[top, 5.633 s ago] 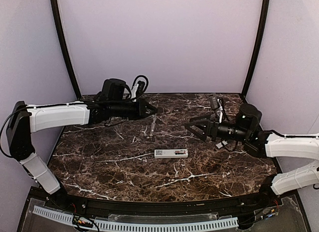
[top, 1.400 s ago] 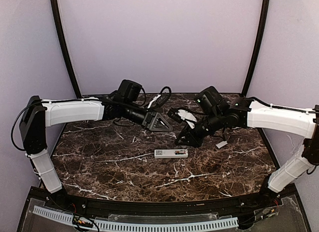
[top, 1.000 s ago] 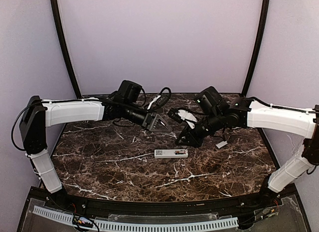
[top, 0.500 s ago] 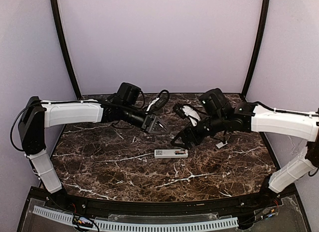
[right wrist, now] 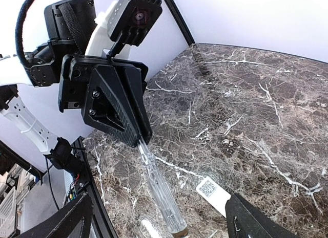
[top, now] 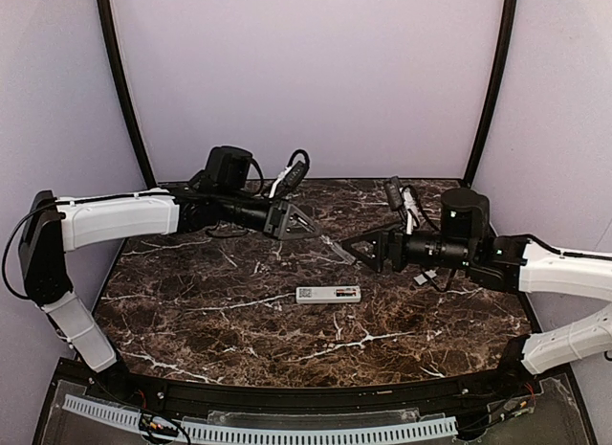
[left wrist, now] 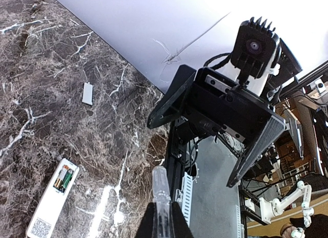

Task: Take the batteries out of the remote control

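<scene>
The white remote control (top: 328, 294) lies flat mid-table, its compartment open with batteries (left wrist: 64, 177) inside. It also shows in the left wrist view (left wrist: 50, 203), and its QR-code end shows in the right wrist view (right wrist: 213, 192). My left gripper (top: 298, 220) is shut on a thin clear stick tool (top: 330, 244), held above the table behind the remote and pointing right; the tool also shows in both wrist views (left wrist: 160, 189) (right wrist: 159, 189). My right gripper (top: 362, 249) is open and empty, facing the tool's free end.
A small white flat cover piece (left wrist: 88, 93) lies on the marble right of the remote, partly under my right arm in the top view (top: 422, 278). Black corner posts (top: 122, 91) and lilac walls enclose the table. The black front rail (top: 287, 397) runs along the near edge.
My right arm has turned a little, so its open gripper now points left at the tool's tip. My left gripper has turned with the tool.
</scene>
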`<state>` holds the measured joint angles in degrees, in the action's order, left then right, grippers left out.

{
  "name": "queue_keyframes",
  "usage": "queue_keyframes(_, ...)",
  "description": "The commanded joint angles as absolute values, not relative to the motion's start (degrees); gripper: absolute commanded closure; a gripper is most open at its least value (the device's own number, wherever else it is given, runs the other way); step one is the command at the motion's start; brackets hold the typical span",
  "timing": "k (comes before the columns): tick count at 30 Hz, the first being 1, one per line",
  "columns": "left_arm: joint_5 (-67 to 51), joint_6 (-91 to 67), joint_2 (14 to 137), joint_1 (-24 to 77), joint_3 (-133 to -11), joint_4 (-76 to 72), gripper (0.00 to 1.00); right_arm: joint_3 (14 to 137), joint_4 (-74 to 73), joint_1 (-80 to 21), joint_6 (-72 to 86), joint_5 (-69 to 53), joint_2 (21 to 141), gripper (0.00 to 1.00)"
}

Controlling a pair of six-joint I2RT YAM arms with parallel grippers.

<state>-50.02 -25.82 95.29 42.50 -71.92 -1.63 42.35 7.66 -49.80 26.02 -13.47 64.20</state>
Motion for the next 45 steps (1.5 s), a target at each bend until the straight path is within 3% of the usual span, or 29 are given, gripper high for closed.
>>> queue_keyframes(1, -49.74, -29.98, 92.07, 41.94, -70.3, -8.37, 1.0, 38.13, 20.14, -49.33, 32.37, -10.71, 61.41, 0.11)
queue_keyframes(16, -50.9, -42.56, 93.32, 41.92, -68.79, -24.98, 1.0, 31.21, 36.35, -48.26, 41.24, -15.05, 60.68, 0.13)
queue_keyframes(23, -50.28, -44.74, 93.32, 41.89, -67.82, -28.47, 1.0, 32.23, 40.47, -48.08, 42.47, -17.35, 64.01, 0.21)
queue_keyframes(33, -49.83, -46.48, 93.43, 41.91, -66.91, -31.64, 1.0, 34.52, 44.1, -47.68, 42.54, -19.57, 67.67, 0.41)
queue_keyframes(45, -50.01, -46.92, 93.4, 41.9, -66.62, -32.9, 1.0, 36.44, 47.55, -46.69, 43.19, -21.68, 70.08, 0.52)
